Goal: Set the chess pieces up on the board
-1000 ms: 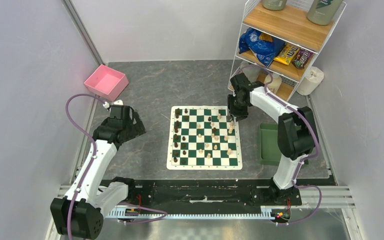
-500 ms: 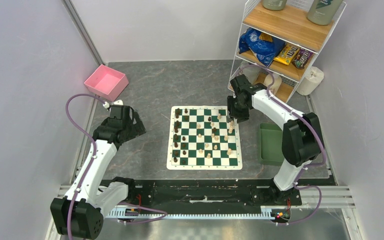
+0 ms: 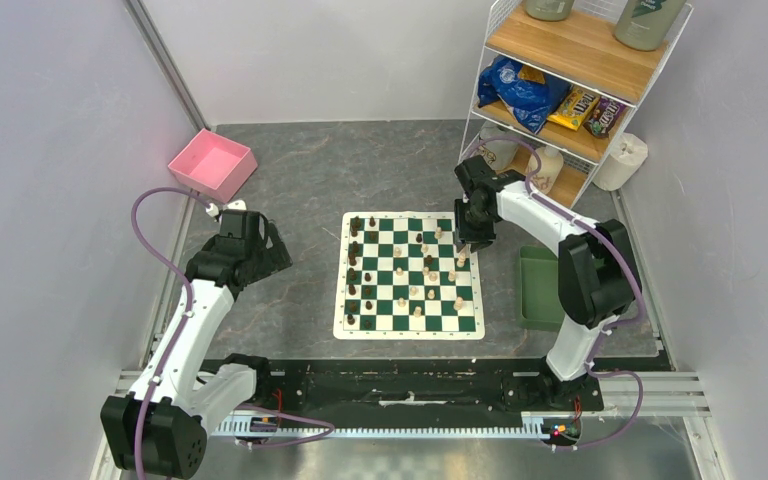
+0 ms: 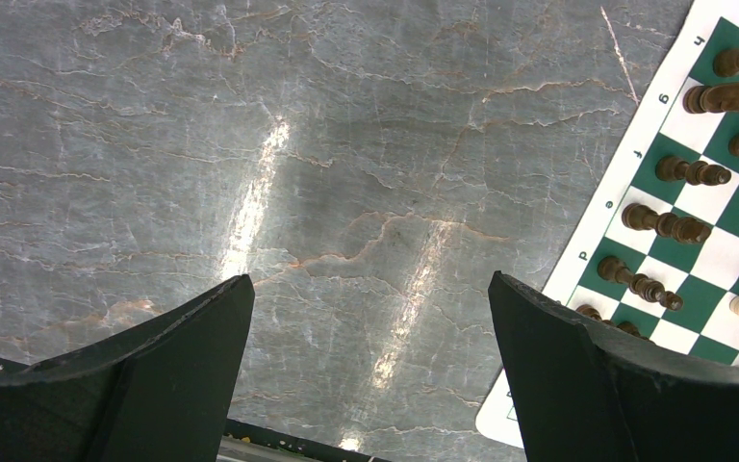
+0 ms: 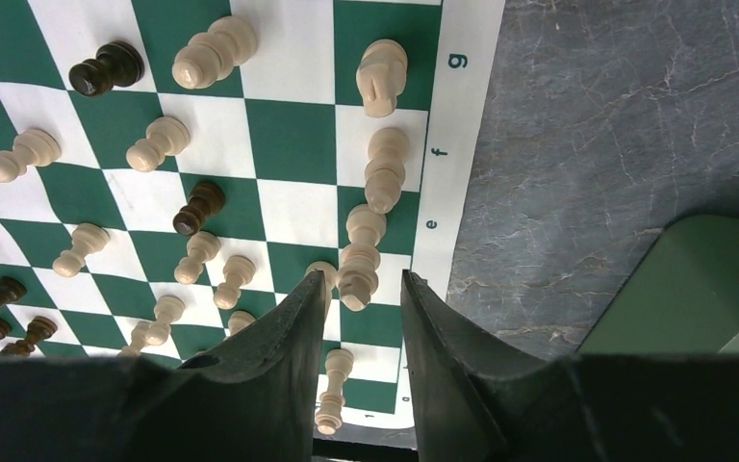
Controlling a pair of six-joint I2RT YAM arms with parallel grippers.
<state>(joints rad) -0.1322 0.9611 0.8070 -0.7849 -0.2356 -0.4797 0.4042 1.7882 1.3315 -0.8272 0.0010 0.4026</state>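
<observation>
A: Room first. What've we got round the board [image 3: 410,333]?
B: Bare table [image 3: 360,170] far of it & to its left, up to the pink bin [image 3: 212,165] at far left. Right side's tighter: green tray [image 3: 538,290] just beside the bd's right edge w/ a thin strip of table btw them, and the wire shelf [image 3: 560,110] near the far-right corner.
A: And the chess pieces [image 3: 405,270]?
B: All we see are on the bd. Dark ones mostly down the left side, pale ones scattered mid & right.
A: Pincer vs. piece?
B: The right gripper [image 5: 364,281] is over the bd's far-right corner, pointing down. Jaws apart but narrow, straddling one pale piece [image 5: 358,272] in the right-hand file. We see a sliver of square either side, so it's not clamped.
A: Arm poses?
B: R arm: upright from its base, elbow by the tray, forearm reaching far-left. L arm: bent, the left gripper [image 4: 370,284] hangs over bare table left of the bd, jaws wide, nothing btw them.
</observation>
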